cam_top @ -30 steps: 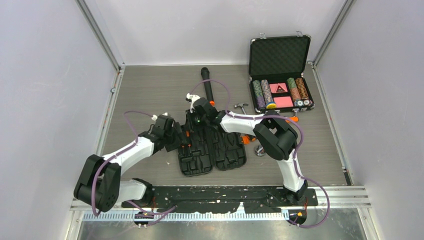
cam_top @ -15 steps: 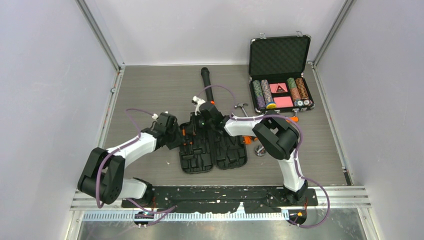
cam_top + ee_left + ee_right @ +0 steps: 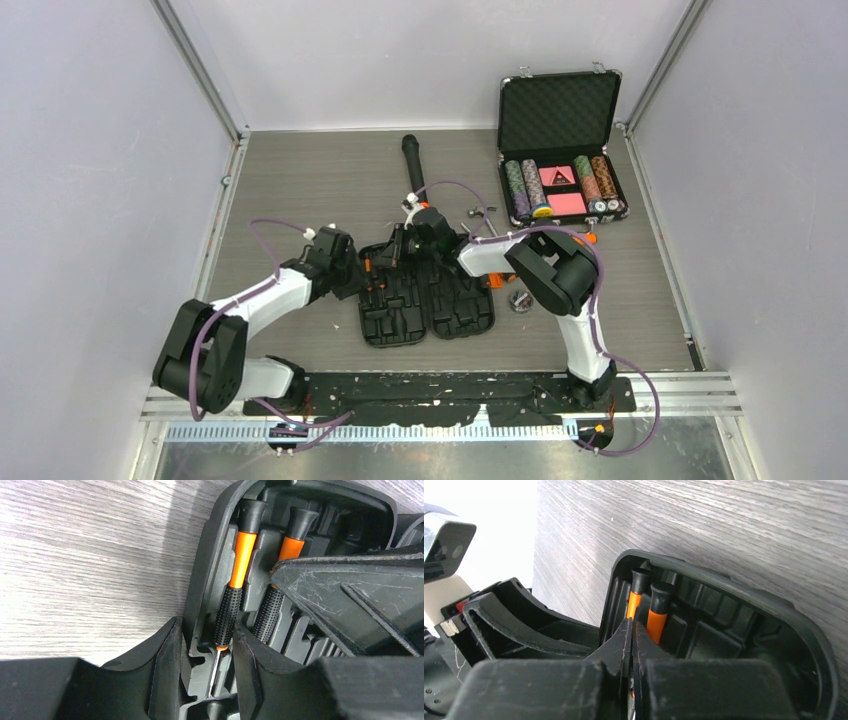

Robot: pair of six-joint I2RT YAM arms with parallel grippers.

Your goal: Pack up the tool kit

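Note:
The tool kit, a black clamshell case, lies open and flat at mid-table. Two orange-black screwdrivers sit side by side in slots at its far left corner. My left gripper clamps the case's left wall, one finger outside it and the other between the two screwdrivers, with the first screwdriver's shaft in the gap. My right gripper is shut with nothing in it. Its tips rest over the second screwdriver, beside the first.
A black microphone lies behind the case. An open poker chip case stands at the back right. A small hammer and other loose tools lie right of the tool kit, partly hidden by my right arm.
My right gripper has closed fully, and its wrist has shifted right along the case's far end. My left gripper has narrowed onto the case's left wall.

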